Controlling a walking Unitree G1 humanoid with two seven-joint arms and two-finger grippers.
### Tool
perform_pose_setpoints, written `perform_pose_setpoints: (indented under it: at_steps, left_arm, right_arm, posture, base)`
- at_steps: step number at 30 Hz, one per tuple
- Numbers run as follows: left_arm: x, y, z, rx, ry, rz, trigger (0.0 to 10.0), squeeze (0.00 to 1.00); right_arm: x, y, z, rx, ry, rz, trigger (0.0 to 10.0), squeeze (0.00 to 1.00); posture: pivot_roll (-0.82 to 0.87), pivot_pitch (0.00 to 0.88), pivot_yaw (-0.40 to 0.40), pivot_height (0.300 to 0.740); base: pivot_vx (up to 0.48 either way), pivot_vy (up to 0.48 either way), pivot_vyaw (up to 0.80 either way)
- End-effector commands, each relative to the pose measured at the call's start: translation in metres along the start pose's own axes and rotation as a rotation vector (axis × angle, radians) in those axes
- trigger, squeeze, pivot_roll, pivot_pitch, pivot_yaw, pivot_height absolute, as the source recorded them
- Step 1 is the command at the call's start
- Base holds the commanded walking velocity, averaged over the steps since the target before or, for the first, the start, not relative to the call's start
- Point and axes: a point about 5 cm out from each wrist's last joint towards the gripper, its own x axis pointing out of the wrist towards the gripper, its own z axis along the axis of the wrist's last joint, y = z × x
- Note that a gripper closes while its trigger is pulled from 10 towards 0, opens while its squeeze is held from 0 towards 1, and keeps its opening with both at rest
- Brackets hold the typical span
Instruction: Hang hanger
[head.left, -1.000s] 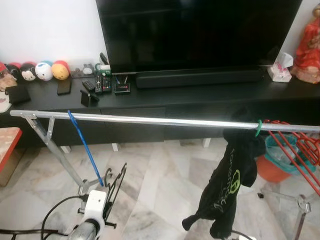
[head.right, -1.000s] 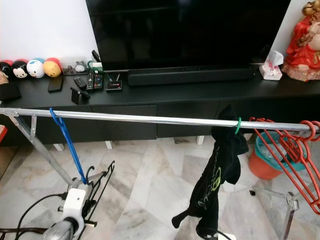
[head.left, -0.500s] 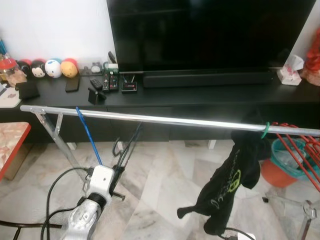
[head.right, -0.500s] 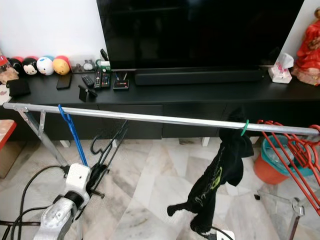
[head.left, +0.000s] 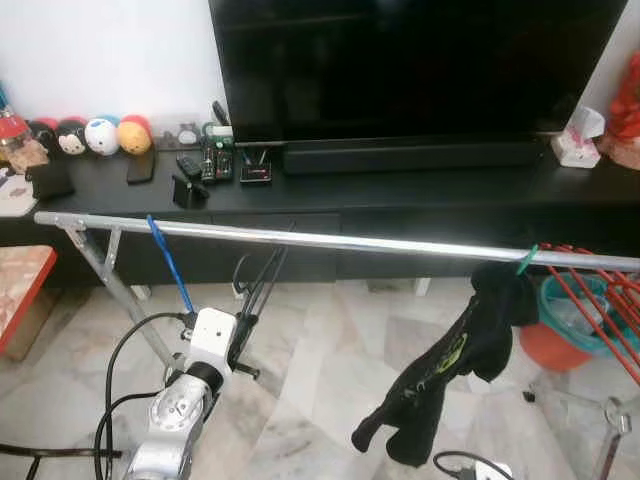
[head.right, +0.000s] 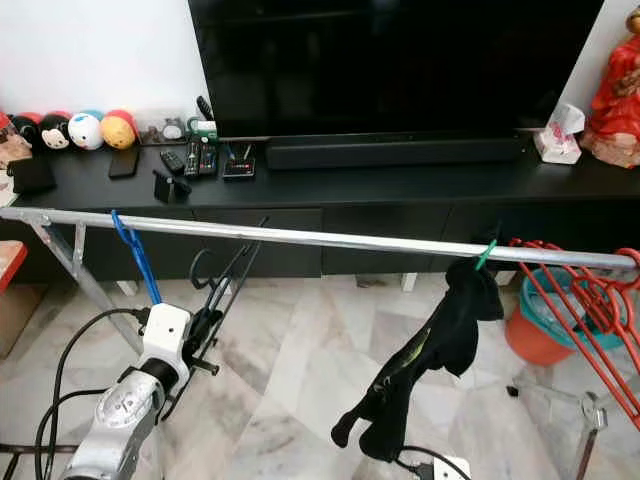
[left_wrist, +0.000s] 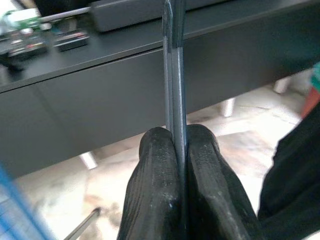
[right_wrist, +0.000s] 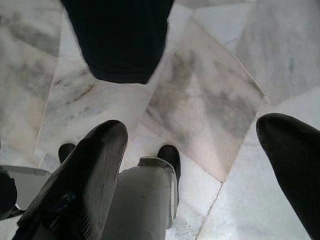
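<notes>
Left gripper (head.left: 243, 325): is pinching a dark hanger (head.left: 258, 287), fingers (left_wrist: 161, 190) pressed together on its thin flat edge; the wrist view is showing the hanger running straight out between the pads.
Hanger position: is being held below and on the near side of the silver rail (head.left: 330, 240), hook end (head.right: 197, 267) just under the bar, not yet over it.
Why held so: judging by the upward tilt, the grip low on the hanger is leaving the hook free to go over the rail.
Step in hand: is looking like the lift toward the rail; hanging not yet done.
Right gripper (right_wrist: 195, 150): is hanging idle and pointing down at the marble floor (right_wrist: 200, 90), fingers spread wide apart, nothing between them.
Blue hanger (head.left: 170, 265): is already hooked on the rail, just beside the left gripper on the robot's left; it could be snagging the dark hanger if the lift drifts that way.
Black garment (head.left: 450, 365): is dangling from a green hook (head.left: 527, 259) further along the rail, well apart from the working arm.
Red hangers (head.right: 575, 290): are crowding the far right end of the rail.
Free rail: the open stretch between blue hanger and black garment is looking like the sensible target.
Behind: a low black TV cabinet (head.left: 420, 200) with remotes (head.left: 205, 163) and round toys (head.left: 90, 136) is standing beyond the rail, clear of the reach.
Cable (head.left: 115, 375): is looping near the left arm, possibly a catch risk.
</notes>
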Motion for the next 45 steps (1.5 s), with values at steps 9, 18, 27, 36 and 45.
perform_pose_setpoints:
  at_steps: [9,18,27,36,45]
  left_arm:
    - [0.006,-0.003,0.007,-0.006,-0.002,-0.023,10.0,0.0]
    - [0.01,-0.007,0.014,-0.018,-0.034,-0.033,10.0,0.0]
    - [0.01,-0.008,0.02,-0.027,-0.066,-0.047,10.0,0.0]
    - [0.01,-0.008,0.024,-0.026,-0.091,-0.042,10.0,0.0]
    - [0.009,-0.013,0.026,-0.032,-0.1,-0.072,10.0,0.0]
  right_arm:
    - [-0.001,0.0,-0.003,0.0,0.013,0.002,10.0,0.0]
    - [-0.001,0.0,-0.002,-0.004,0.012,0.006,10.0,0.0]
    - [-0.001,-0.001,-0.002,-0.009,0.011,0.007,10.0,0.0]
    - [-0.001,-0.001,-0.002,-0.019,0.012,0.011,10.0,0.0]
    - [-0.001,-0.001,-0.002,-0.023,0.013,0.014,10.0,0.0]
  posture:
    - [0.03,0.0,0.012,0.74]
    - [0.03,0.0,0.011,0.74]
    - [0.03,0.0,0.006,0.74]
    - [0.04,0.0,0.001,0.74]
    - [0.04,0.0,0.0,0.74]
  base:
    - [0.0,0.0,-0.69]
    - [0.0,0.0,-0.67]
    - [0.0,0.0,-0.66]
    - [0.0,0.21,-0.65]
    - [0.0,0.0,-0.63]
